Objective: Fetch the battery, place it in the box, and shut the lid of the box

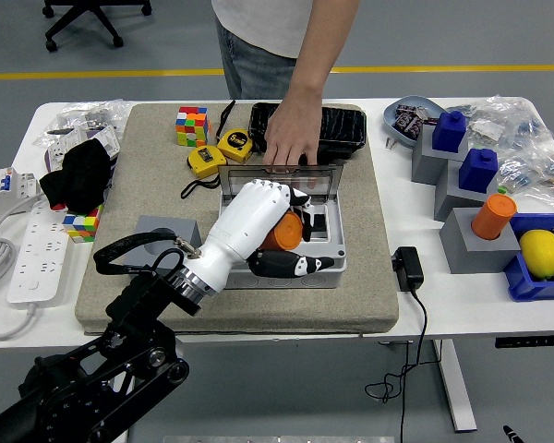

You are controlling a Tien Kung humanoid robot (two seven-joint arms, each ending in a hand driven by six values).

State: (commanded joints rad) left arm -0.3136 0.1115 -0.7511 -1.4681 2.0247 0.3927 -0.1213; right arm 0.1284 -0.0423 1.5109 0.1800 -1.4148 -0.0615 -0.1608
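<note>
A: Where is the battery (283, 232) seen?
B: The orange cylinder is clasped in the left hand (275, 231), over the open grey box (325, 242), at the mat's centre.
A: And the lid (319, 179)?
B: It is held upright at the box's 12 o'clock edge by a person's hand (289, 143).
A: What is found around it?
B: A grey block (157, 232) at 9 o'clock, two yellow tape measures (218, 152) at 11 o'clock, a black charger (407, 269) at 3 o'clock.
</note>
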